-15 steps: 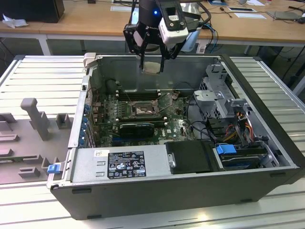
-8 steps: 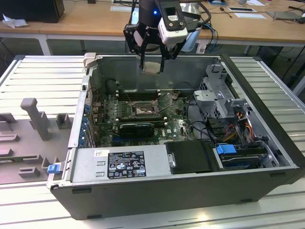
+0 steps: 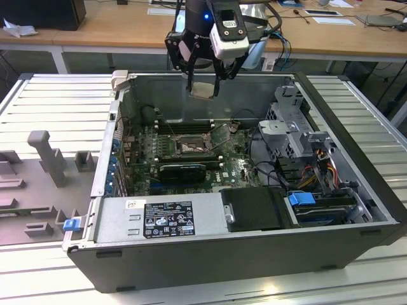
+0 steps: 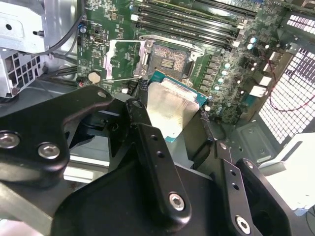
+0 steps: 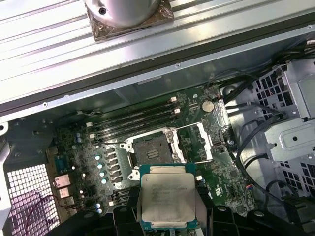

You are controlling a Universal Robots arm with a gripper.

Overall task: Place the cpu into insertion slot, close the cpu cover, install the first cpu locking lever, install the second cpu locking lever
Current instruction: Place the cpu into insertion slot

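**Cpu held above the open case**

At the upper centre of the exterior view, the hand [image 3: 203, 82] is seen clenched on the cpu [image 3: 203, 90], which is held clear above the computer case [image 3: 210, 254]. The insertion slot [image 3: 190, 147] is seen at mid-frame, uncovered. The cpu cover [image 3: 222, 133] appears to be raised beside it, though its thin frame is hard to make out. In the second wrist view, the cpu's edges are partly hidden by the black fingers [image 4: 147, 142].
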